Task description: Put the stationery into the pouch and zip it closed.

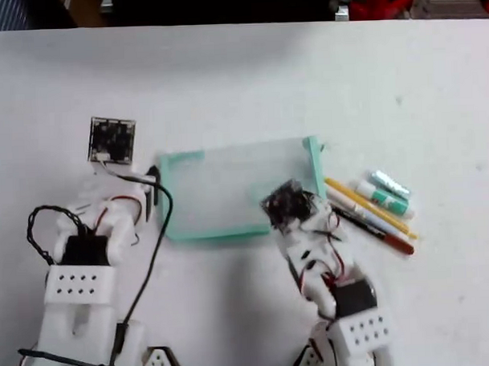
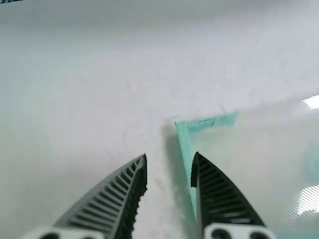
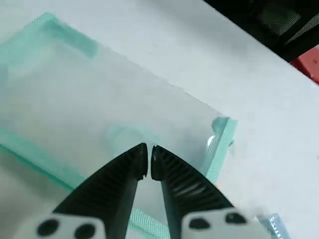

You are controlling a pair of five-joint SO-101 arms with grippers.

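White bench (image 1: 224, 71), and flat on it lies the clear, green-edged pouch (image 1: 229, 191); just beside it, pens (image 1: 372, 213) and two shorter sticks (image 1: 383, 197) huddle together.

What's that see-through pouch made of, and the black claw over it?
The pouch looks like frosted, translucent soft plastic with mint-green edging, perhaps fabric; the white table shows through. The right claw looks like matte black hard plastic, with ribbed inner faces.
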